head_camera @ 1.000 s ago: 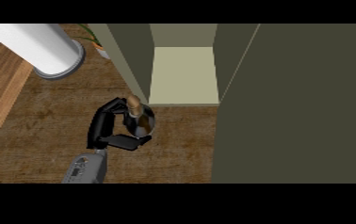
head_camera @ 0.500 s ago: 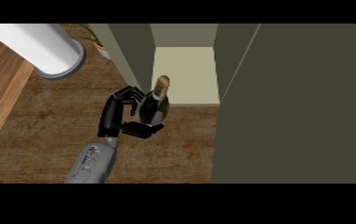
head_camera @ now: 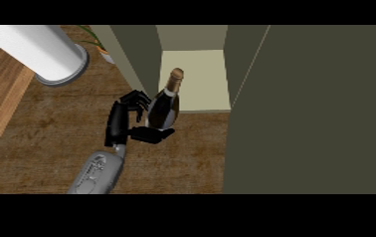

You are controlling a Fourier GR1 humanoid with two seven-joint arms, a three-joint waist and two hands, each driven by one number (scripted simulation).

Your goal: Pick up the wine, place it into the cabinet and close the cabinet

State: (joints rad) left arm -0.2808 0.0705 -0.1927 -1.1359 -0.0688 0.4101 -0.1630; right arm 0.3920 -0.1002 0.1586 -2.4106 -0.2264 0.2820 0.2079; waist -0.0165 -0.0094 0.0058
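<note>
Since the earlier frame, the wine (head_camera: 164, 109) has been raised further and brought to the cabinet's (head_camera: 195, 81) open front, neck overlapping the pale shelf. It is gripped by the left robot hand (head_camera: 131, 124), fingers and thumb curled round its body, above the counter (head_camera: 51, 126). Cabinet door stands open.

Lighting: dim and even overall, with no glare noted. Brightest areas: the pale cabinet (head_camera: 197, 79) floor and the white cylinder (head_camera: 40, 52) at the bench's (head_camera: 58, 131) far left corner. A soft shadow is cast along the cabinet's left inner wall. The open door (head_camera: 301, 111) is rendered flat and dark. Focus is uniform.
</note>
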